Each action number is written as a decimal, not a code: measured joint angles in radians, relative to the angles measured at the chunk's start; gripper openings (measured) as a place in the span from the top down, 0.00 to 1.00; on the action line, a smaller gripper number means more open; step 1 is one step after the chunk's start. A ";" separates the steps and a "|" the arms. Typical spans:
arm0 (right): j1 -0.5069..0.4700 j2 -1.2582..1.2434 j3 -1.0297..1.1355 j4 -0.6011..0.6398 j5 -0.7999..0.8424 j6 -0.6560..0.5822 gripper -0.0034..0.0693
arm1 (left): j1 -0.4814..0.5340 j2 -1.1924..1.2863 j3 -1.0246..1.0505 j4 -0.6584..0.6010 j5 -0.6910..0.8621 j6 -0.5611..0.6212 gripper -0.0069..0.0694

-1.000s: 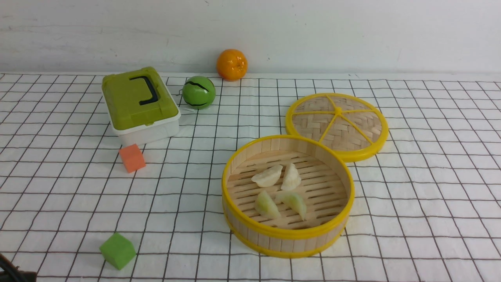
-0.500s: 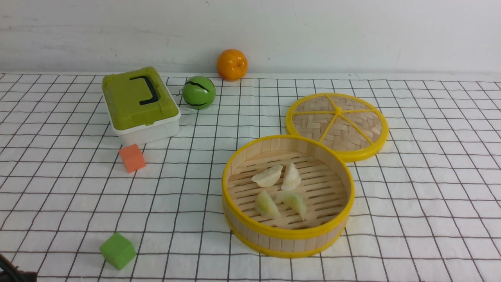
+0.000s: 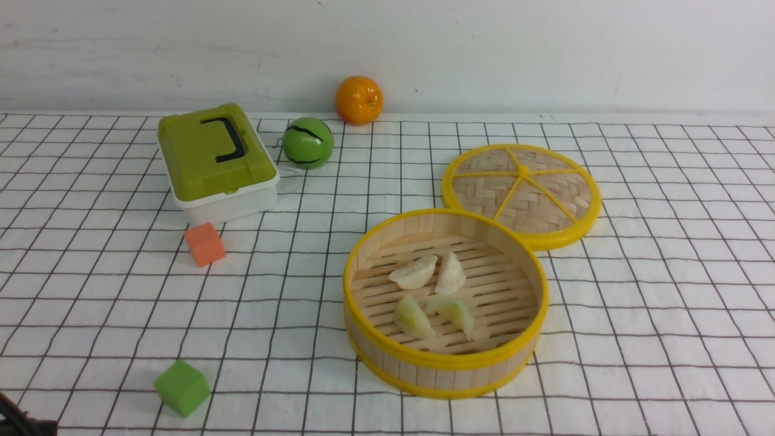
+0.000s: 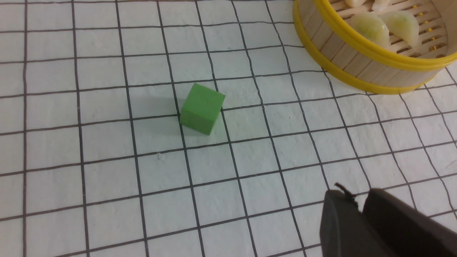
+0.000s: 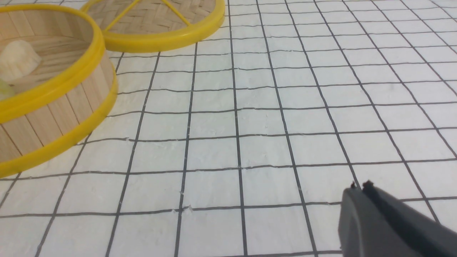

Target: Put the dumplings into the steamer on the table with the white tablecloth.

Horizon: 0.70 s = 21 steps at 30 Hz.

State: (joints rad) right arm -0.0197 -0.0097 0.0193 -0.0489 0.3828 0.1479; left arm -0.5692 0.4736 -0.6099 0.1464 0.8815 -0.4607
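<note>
At the near edge of the front view we see only a dark sliver at the lower left corner, too little to name, while each wrist view gives us its own gripper. The left gripper shows two dark fingers side by side with a small gap between them, and nothing is held; the right gripper has its tips pressed together, also empty, over bare white tablecloth. Both grippers are cut off by the frame. From the steamer, the green cube lies toward eight o'clock; the left wrist view shows it close up, well apart from the basket. The dumplings all lie on the slatted floor inside the steamer, two white ones behind and two greenish ones in front; the right wrist view catches only one white one and a sliver of green behind the rim. Farther back, the orange cube sits toward ten o'clock, the woven lid touches the steamer's far rim at about one o'clock, and beyond are the green-lidded box, the green ball and the orange by the wall. We find nothing on the table shifted since a second ago.
</note>
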 joint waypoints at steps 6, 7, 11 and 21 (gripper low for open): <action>0.000 0.000 0.000 0.000 0.000 0.000 0.97 | 0.000 0.000 0.000 0.000 0.000 0.000 0.79; 0.000 0.000 0.000 0.000 0.000 0.000 0.97 | 0.000 0.000 0.000 0.000 0.000 0.000 0.79; 0.000 0.000 0.000 0.000 0.000 0.000 0.97 | 0.000 0.000 0.014 -0.001 -0.054 0.000 0.79; 0.000 0.000 0.000 0.000 0.000 0.000 0.96 | 0.251 -0.158 0.352 -0.035 -0.858 0.099 0.93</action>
State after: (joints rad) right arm -0.0197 -0.0097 0.0193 -0.0489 0.3828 0.1479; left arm -0.3184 0.3154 -0.2575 0.1113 0.0238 -0.3619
